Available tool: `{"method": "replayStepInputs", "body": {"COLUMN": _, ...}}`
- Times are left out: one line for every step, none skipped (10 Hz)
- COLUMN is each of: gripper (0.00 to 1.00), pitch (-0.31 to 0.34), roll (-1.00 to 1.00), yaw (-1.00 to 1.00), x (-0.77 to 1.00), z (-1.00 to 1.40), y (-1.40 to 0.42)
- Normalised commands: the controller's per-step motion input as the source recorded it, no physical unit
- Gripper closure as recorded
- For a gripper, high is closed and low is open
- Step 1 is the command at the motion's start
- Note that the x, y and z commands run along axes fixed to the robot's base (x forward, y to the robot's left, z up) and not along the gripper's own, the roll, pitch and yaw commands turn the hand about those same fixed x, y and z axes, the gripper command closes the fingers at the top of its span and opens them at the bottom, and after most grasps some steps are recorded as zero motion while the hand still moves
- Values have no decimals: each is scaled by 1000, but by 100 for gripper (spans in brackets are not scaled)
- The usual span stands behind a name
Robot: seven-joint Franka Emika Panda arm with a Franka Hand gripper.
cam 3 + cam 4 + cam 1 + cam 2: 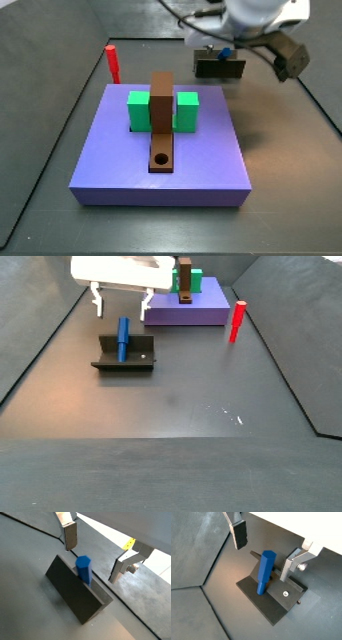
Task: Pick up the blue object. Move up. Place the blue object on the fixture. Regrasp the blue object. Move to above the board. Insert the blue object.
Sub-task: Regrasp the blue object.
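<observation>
The blue object is a slim blue peg that stands propped on the fixture, leaning against its raised back. Both wrist views show it, also as the blue object on the fixture. My gripper hovers just above the peg's top, open, with one finger on each side and nothing between them. In a side view the gripper hangs over the blue object without touching it. The board is a lavender slab carrying a green block and a brown strip with a round hole.
A red peg stands upright on the floor beside the board's far corner; it shows as the red peg in the second side view. The fixture sits beyond the board, under the arm. Dark walls border the floor.
</observation>
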Motion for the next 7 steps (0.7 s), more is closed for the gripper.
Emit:
{"method": "replayStepInputs", "body": {"gripper": 0, "pitch": -23, "roll": 226, "yaw": 0, "x": 0, "z": -289, "y": 0}}
{"method": "replayStepInputs", "body": {"gripper": 0, "pitch": 0, "roll": 137, "yaw": 0, "x": 0, "z": -214, "y": 0}}
{"method": "replayStepInputs", "body": {"gripper": 0, "pitch": 0, "roll": 149, "yaw": 0, "x": 0, "z": -60, "y": 0}}
{"method": "replayStepInputs", "body": {"gripper": 0, "pitch": 0, "roll": 297, "yaw": 0, "x": 0, "z": -183, "y": 0}}
{"method": "replayStepInputs", "body": {"gripper": 0, "pitch": 0, "roll": 343, "yaw": 0, "x": 0, "z": -180, "y": 0}}
{"method": "replayStepInputs", "body": {"gripper": 0, "pitch": 0, "roll": 309, "yaw": 0, "x": 0, "z": -146, "y": 0}}
{"method": "replayStepInputs", "body": {"gripper": 0, "pitch": 0, "roll": 257, "yaw": 0, "x": 0, "z": -77, "y": 0}}
